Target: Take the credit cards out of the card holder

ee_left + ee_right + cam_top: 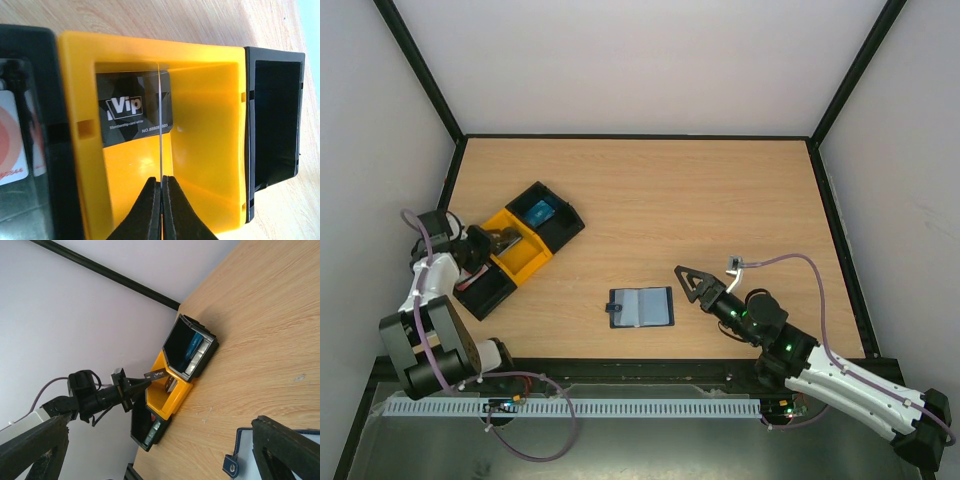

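Note:
The navy card holder (640, 308) lies open and flat near the front middle of the table; its corner and closure tab show in the right wrist view (231, 466). My left gripper (161, 180) is shut on a thin card, seen edge-on (160, 125), over the yellow tray (210, 150). In the right wrist view that card (156, 375) is black with "Vip" lettering. Another black Vip card (132, 112) lies in the yellow tray. My right gripper (684, 283) is open and empty just right of the card holder.
Three joined trays stand at the left: a far black one (565, 228) holding a blue card (540, 212), the yellow one (525, 260), and a near black one (485, 292) with a white and red card (12, 145). Black frame rails edge the table.

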### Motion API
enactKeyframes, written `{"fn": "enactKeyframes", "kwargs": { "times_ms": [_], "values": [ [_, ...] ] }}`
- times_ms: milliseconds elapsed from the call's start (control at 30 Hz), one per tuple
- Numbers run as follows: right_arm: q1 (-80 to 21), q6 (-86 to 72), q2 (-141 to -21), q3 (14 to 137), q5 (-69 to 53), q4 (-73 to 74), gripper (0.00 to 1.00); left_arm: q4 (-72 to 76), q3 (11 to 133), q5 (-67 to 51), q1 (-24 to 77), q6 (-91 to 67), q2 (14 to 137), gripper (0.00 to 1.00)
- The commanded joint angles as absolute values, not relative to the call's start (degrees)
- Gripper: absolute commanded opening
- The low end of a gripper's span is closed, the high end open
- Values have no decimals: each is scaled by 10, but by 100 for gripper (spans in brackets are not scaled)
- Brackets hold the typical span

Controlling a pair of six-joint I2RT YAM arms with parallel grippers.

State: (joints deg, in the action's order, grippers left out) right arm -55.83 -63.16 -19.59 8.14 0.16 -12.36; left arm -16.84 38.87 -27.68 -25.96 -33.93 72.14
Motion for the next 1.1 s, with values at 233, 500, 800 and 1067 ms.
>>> {"fn": "enactKeyframes", "kwargs": {
  "times_ms": [233, 500, 800, 1067],
  "values": [
    [-557, -594, -192, 109, 38, -98, 98, -122, 413, -239, -240, -354, 765, 3],
    [-557, -591, -200, 112, 51, -96, 98, -135, 429, -212, -227, -337, 779, 11],
    [-557, -590, -213, 123, 58, -93, 98, -148, 440, -206, -224, -327, 790, 24],
    [-556, -620, -187, 116, 74, -64, 98, -171, 458, -207, -224, -324, 772, 48]
  ]
}}
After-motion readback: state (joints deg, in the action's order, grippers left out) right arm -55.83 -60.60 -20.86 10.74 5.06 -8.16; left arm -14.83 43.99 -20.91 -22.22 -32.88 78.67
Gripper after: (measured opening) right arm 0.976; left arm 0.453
